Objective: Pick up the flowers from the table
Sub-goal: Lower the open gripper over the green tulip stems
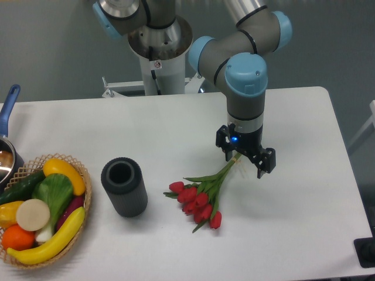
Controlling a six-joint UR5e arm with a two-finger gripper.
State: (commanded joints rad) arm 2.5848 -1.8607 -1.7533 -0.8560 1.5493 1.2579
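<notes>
The flowers (198,200), a small bunch of red tulips with green stems and leaves, lie flat on the white table (293,117) right of centre. Their buds point toward the front left and their stems run up to the right. My gripper (244,164) points straight down over the stem ends. It is open, with both black fingers well above the stems. The fingers are not closed on the stems, and the bunch still rests on the tabletop.
A dark grey cylinder (123,186) stands upright left of the flowers. A wicker basket (88,202) of fruit and vegetables sits at the front left corner. A pot with a blue handle (9,105) is at the left edge. The arm's base (158,52) stands behind the table.
</notes>
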